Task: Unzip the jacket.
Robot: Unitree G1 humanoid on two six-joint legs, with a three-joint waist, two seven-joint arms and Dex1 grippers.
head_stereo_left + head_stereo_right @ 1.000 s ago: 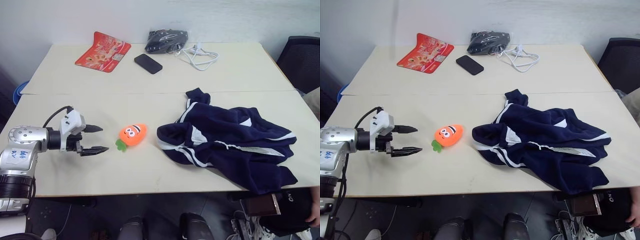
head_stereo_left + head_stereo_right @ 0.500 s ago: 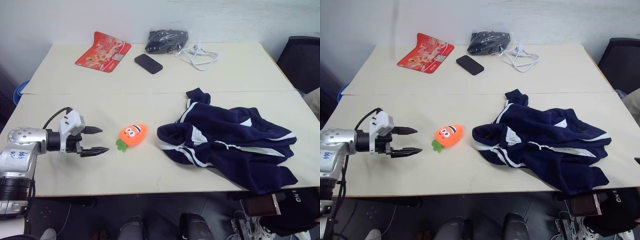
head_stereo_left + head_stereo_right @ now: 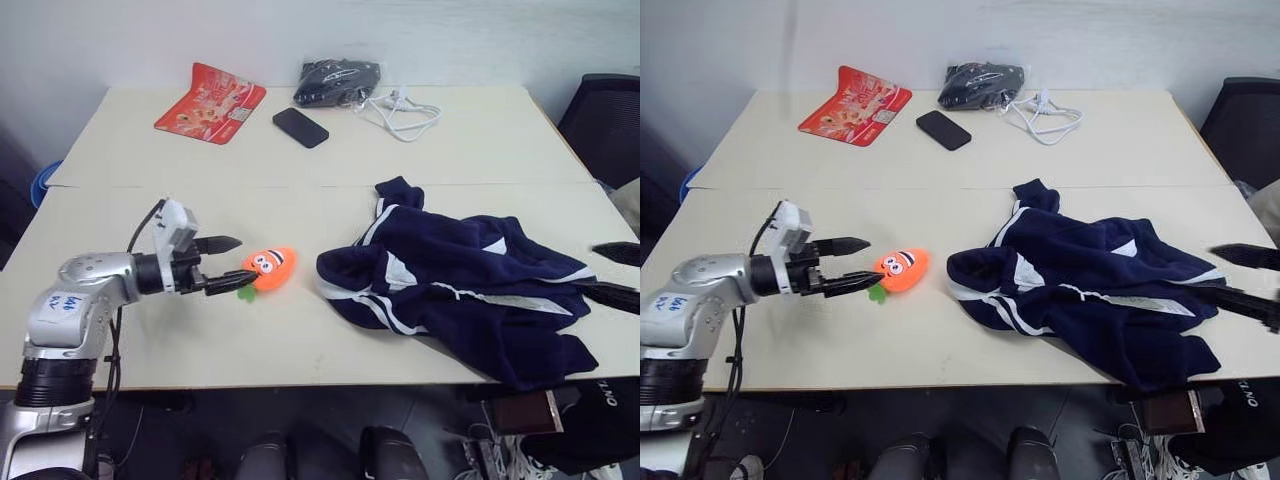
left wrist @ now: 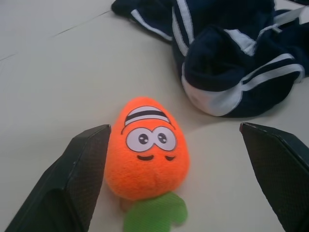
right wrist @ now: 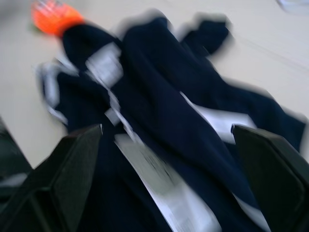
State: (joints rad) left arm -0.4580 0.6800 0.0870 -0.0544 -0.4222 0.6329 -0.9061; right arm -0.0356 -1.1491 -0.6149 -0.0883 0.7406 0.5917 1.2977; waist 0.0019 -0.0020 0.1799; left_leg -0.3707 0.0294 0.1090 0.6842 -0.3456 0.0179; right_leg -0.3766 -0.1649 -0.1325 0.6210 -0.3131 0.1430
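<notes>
Two grippers are held wide apart and empty: the left gripper (image 3: 226,266) by the carrot toy (image 3: 267,269), the right gripper (image 3: 1243,279) at the jacket's (image 3: 462,282) edge. Reaching is the step now. Next, the zipper pull must be found and pinched.

Office, pale desks (image 3: 450,130), swivel chair (image 3: 605,115)

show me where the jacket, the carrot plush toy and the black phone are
jacket (image 3: 450,290): left eye view, on the navy body fabric.
carrot plush toy (image 4: 147,150): left wrist view, on its face.
black phone (image 3: 300,127): left eye view, on the screen's middle.
</notes>
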